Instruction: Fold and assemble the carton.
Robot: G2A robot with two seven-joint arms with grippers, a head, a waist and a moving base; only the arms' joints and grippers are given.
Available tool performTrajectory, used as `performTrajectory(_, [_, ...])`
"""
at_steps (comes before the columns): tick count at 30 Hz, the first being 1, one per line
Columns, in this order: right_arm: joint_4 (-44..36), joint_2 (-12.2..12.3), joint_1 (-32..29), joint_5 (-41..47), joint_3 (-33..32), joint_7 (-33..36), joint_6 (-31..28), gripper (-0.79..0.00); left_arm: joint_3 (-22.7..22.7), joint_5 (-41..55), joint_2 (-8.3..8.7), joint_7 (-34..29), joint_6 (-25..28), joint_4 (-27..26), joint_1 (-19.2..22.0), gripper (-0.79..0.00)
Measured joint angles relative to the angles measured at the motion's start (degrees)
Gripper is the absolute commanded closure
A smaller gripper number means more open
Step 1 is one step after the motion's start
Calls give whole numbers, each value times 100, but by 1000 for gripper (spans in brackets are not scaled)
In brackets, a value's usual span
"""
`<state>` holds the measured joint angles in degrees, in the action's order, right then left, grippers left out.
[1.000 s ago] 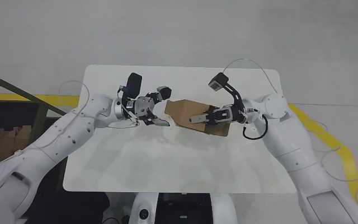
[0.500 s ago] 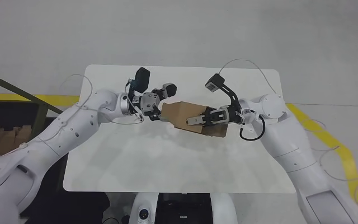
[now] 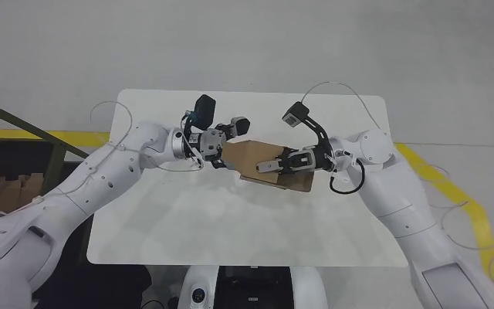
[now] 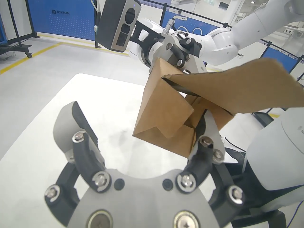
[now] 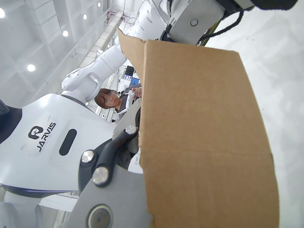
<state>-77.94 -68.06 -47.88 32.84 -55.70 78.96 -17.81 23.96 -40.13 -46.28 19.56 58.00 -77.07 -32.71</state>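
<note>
My right fingers (image 5: 127, 119) clamp the carton (image 3: 258, 158), lifting it off the table (image 3: 231, 224) to face my left fingers (image 4: 68, 124). Those are spread wide, with 1 poking the end flap (image 4: 166, 110) — to fold it, I think.

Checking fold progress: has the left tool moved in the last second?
Yes. In the top view the left tool has shifted toward the table's far edge and to the robot's right, beside the carton.

A white, round-cornered table (image 3: 154, 224) stands on a pale grey floor (image 3: 247, 46). Yellow floor tape (image 3: 46, 137) runs past both sides. Brown cardboard boxes (image 3: 15, 193) lie far left. Blue partition panels (image 4: 68, 24) line the hall behind.
</note>
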Motion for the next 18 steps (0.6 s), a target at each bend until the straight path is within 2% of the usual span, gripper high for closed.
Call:
performTrajectory(7, [83,37,-34,-163,-130,-142,6,0,194,36,41,94,0,189,-128,-785])
performTrajectory(18, [28,97,-156,-459,-219,-196,86,0,680,204,281,348,0,363,-418,-785])
